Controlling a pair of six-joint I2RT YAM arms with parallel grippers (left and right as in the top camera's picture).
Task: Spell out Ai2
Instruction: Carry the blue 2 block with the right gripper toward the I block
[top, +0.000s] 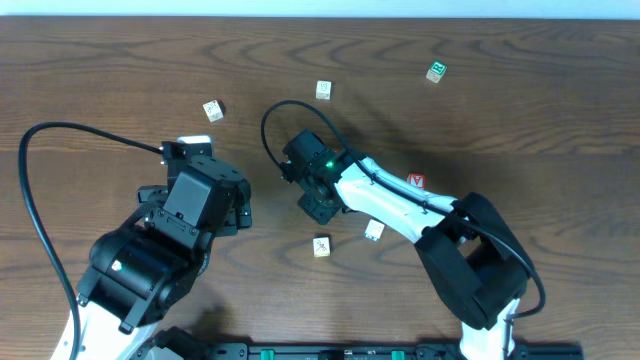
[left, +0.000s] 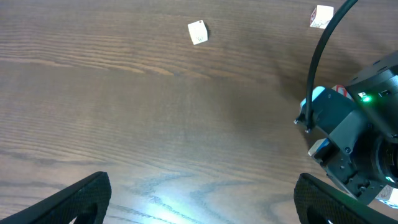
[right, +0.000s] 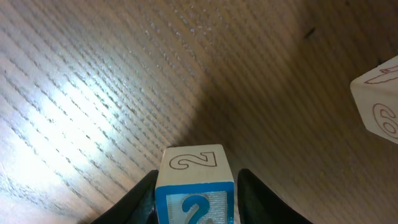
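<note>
the right tool (right: 196, 202) is closing on the 2 block (right: 193, 163).

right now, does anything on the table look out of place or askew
Nothing is damaged or spilled. The blocks lie scattered, each turned differently: the green block sits far back, and the front block is skewed. The right gripper is closing on the 2 block.

My pincer (left: 202, 185) hangs above the wood-grain table (left: 124, 112), fingers (left: 81, 200) spread wide at the bottom corners. A small white block (left: 197, 32) lies well ahead (a second block (left: 321, 16) sits top right). The other arm (left: 364, 140), green light glowing, crowds my right.
</note>
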